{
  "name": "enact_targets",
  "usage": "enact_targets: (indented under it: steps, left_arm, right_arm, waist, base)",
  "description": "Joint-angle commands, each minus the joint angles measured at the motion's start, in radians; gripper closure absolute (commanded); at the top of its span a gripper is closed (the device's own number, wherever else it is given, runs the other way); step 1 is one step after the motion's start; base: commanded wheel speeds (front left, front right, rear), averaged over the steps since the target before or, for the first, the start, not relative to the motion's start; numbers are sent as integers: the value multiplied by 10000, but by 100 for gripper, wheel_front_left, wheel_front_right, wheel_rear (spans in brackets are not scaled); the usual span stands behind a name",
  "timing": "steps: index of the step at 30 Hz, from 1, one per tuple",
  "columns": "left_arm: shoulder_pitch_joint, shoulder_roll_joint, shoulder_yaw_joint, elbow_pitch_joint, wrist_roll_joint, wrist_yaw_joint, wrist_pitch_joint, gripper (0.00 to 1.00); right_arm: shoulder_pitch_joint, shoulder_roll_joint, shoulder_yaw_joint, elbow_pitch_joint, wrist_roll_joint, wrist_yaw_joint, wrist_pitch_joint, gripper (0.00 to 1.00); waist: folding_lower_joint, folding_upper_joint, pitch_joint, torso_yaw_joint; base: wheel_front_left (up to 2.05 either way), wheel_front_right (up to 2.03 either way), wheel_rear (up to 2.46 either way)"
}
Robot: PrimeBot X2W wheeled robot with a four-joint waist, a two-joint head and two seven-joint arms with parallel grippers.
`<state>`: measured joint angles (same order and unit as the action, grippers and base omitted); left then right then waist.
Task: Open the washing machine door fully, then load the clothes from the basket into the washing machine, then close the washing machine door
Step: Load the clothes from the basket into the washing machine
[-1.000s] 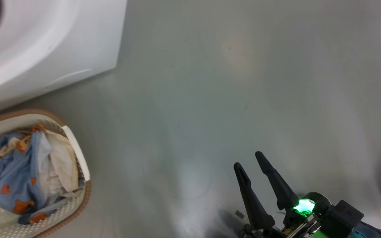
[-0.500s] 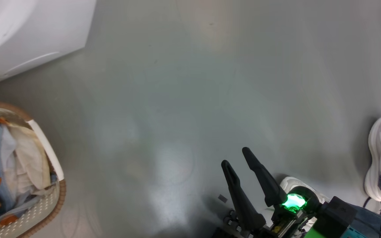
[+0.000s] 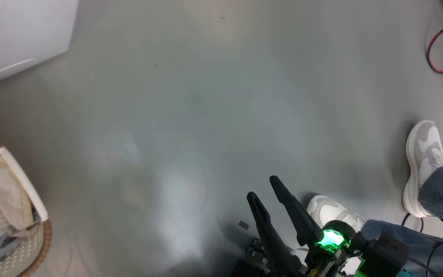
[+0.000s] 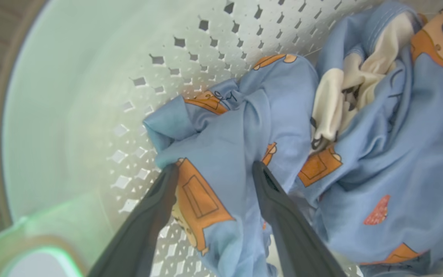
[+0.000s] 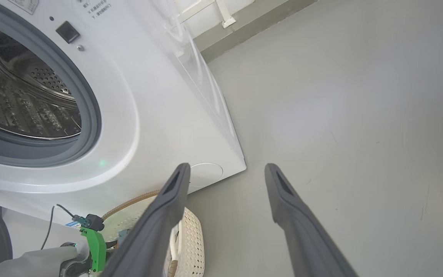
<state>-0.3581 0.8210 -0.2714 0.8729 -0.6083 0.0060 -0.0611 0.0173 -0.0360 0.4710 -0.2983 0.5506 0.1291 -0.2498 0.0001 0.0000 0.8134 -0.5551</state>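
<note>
Head view: the right pincer (image 3: 263,187) hangs low over the floor (image 3: 206,115), fingers apart and empty, probably kept out of the way. The basket (image 3: 44,234) sits at the left edge, near the washing machine (image 3: 14,38). Left wrist view: the left pincer (image 4: 214,167) is inside the basket, fingers apart on both sides of a fold of the clothes (image 4: 360,154), I think to pinch it. Right wrist view: the drum (image 5: 21,96) stands open, ready for loading.
</note>
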Motion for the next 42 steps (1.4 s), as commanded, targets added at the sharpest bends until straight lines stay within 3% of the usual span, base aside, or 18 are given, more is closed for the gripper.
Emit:
enact_targets:
  steps: [1, 11, 12, 14, 15, 28, 34, 42]
  left_arm:
    - [-41, 477, 297, 38, 20, 56, 58, 0]
    - [13, 482, 149, -81, 46, 122, 124, 0]
    - [36, 472, 135, -109, 37, 111, 124, 12]
    - [86, 450, 114, -162, 19, 93, 79, 67]
    - [118, 427, 86, -194, 20, 78, 66, 100]
    - [754, -329, 105, -1061, -521, 13, -171, 100]
    - [1582, -819, 334, -2031, -1064, 20, -526, 100]
    - [2189, -1500, 552, -3399, -1529, 397, -916, 100]
  right_arm:
    - [274, -143, 219, -279, 86, 16, -120, 0]
    - [303, -143, 262, -323, 174, 16, -120, 0]
    - [295, -143, 262, -314, 185, 16, -120, 0]
    - [274, -143, 255, -281, 212, 16, -120, 0]
    - [255, -143, 247, -259, 225, 16, -120, 0]
    - [93, -143, -209, 127, 129, 16, -120, 0]
    - [-76, -143, -607, 507, -12, 16, -120, 0]
    - [-328, -143, -1187, 1079, -299, 16, -120, 0]
  waist:
    - [-1, 0, 79, -107]
    - [-1, 0, 181, -106]
    - [-1, 0, 184, -104]
    - [-1, 0, 179, -103]
    - [-1, 0, 176, -101]
    - [-1, 0, -222, 440]
    - [-1, 0, -820, 1131]
    - [-1, 0, -1931, 2192]
  base:
    - [0, 0, 0]
    - [0, 0, 0]
    - [0, 0, 0]
    - [0, 0, 0]
    - [0, 0, 0]
    - [0, 0, 0]
    - [0, 0, 0]
    - [0, 0, 0]
